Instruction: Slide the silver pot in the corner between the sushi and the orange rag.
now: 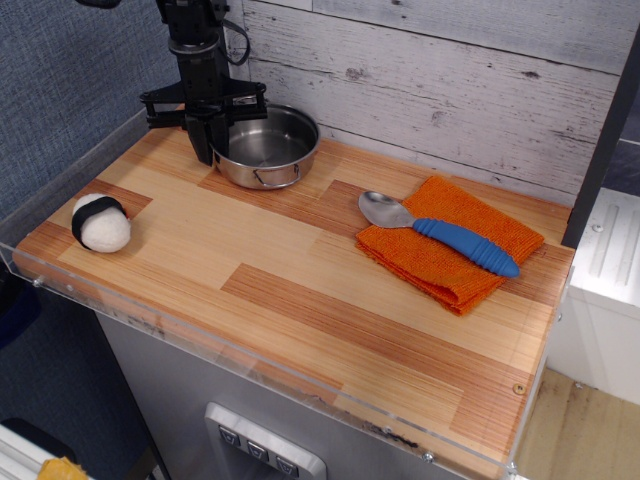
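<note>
The silver pot (262, 145) stands upright on the wooden tabletop at the far left, close to the whitewashed plank wall in the corner (172, 118). My gripper (212, 148) comes straight down at the pot's left rim, its black fingers closed over the rim. The sushi (100, 222), a white ball with a black band, lies at the left front edge, well apart from the pot. The orange rag (448, 262) lies folded at the right, also apart from the pot.
A metal spoon with a blue handle (465, 245) lies on the rag, its bowl reaching onto the wood. A clear acrylic rim (60, 175) runs along the table's left and front edges. The plank wall (450, 90) bounds the back.
</note>
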`<state>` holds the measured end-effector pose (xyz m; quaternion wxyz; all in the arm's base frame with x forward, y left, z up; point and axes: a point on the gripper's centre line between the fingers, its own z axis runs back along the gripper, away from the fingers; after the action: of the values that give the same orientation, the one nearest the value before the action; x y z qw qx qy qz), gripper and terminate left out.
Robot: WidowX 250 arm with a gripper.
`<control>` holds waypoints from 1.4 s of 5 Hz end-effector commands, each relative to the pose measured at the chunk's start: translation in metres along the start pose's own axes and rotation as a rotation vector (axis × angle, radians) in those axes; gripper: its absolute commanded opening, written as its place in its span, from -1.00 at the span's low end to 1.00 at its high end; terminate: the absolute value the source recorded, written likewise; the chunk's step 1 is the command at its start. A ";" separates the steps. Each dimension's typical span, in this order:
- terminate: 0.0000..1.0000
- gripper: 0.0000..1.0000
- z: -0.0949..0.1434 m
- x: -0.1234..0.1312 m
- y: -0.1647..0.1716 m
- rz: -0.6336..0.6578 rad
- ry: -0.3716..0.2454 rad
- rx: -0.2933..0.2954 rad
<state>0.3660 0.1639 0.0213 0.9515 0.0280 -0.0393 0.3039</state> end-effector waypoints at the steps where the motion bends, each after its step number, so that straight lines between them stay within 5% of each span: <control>1: -1.00 1.00 0.018 -0.014 0.004 0.029 0.009 -0.012; 4: -1.00 1.00 0.037 -0.012 0.006 0.025 -0.014 -0.046; 7: -1.00 1.00 0.111 -0.022 0.003 -0.031 -0.127 -0.119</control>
<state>0.3547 0.1443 0.1107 0.9550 -0.0143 -0.0852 0.2838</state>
